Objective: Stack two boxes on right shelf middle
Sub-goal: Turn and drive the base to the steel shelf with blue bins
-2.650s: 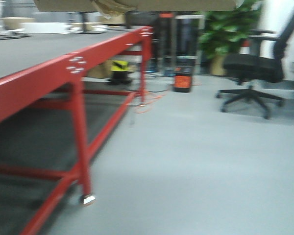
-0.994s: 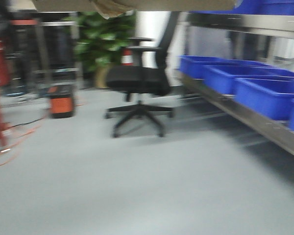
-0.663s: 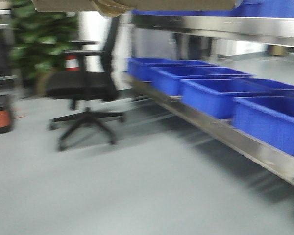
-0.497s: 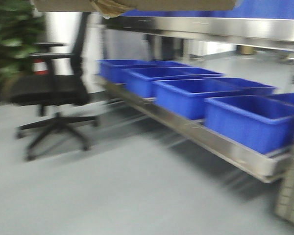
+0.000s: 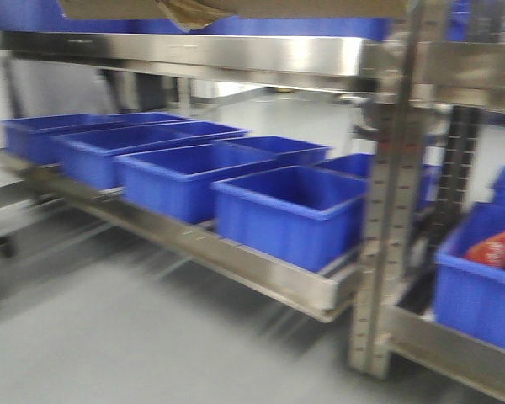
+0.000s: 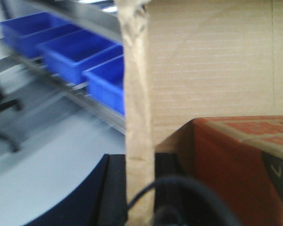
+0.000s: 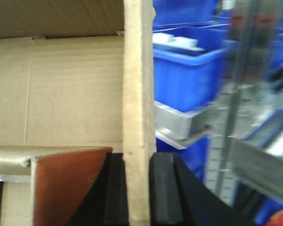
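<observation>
In the front view, the underside of the tan box [image 5: 236, 7] ran along the twelve o'clock edge, carried above the floor and not yet on anything. Just below it lay the shelf [image 5: 194, 52] with its broad shiny lip. A row of blue bins [image 5: 290, 210] sat on the lower board from nine o'clock to the centre. A perforated upright [image 5: 391, 210] stood at three o'clock.

In the left wrist view, the left gripper [image 6: 140, 188] was closed narrowly on an upright cardboard flap [image 6: 139, 108], its dark pads [image 6: 115, 188] pressed to either face. The box wall filled two o'clock, and a red-brown panel [image 6: 240, 174] sat at five o'clock. I could not tell whether that was the second box.

In the right wrist view, the right gripper [image 7: 139, 188] pinched the opposite flap [image 7: 139, 94] the same way, with a blue bin at two o'clock.

As I judged it, the load was being brought to the shelf. Doing this well called for equal grip on both flaps, since thin, creased card could tear or fold. It also called for keeping the box level, squaring it to the lip, clearing the lip fully and staying off the upright.

No brand or label was legible. The panel carried faint reddish print and a dark mark, both too blurred to read.
</observation>
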